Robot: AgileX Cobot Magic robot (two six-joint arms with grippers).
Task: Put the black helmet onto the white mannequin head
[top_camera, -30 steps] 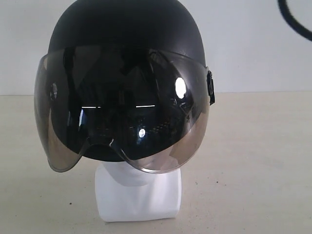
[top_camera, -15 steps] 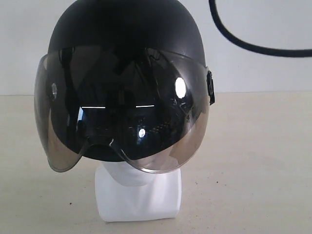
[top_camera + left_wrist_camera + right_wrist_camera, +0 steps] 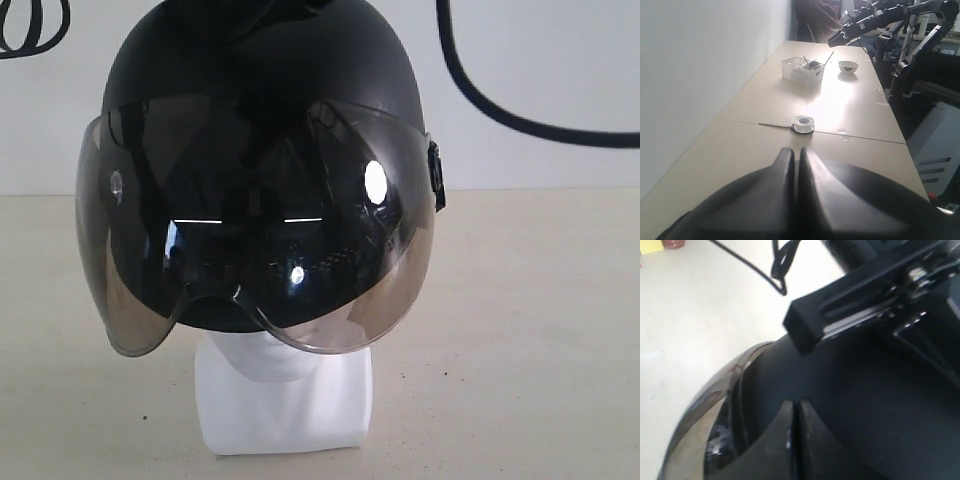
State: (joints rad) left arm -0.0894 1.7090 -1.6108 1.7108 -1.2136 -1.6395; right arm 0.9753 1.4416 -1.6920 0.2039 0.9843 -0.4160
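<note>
The left hand (image 3: 796,167) is holding its fingers pressed together, gripping nothing, over the black helmet (image 3: 260,60). The helmet is sitting on the white mannequin head (image 3: 285,400) on the bench (image 3: 520,330). The right hand (image 3: 795,427) is likewise clenched above the crown.

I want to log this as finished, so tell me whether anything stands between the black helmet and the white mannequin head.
Nothing visible does. The black helmet sits down over the white mannequin head, with only chin, neck and base showing under the visor. The left claw and the right claw are shut over its shell.
</note>
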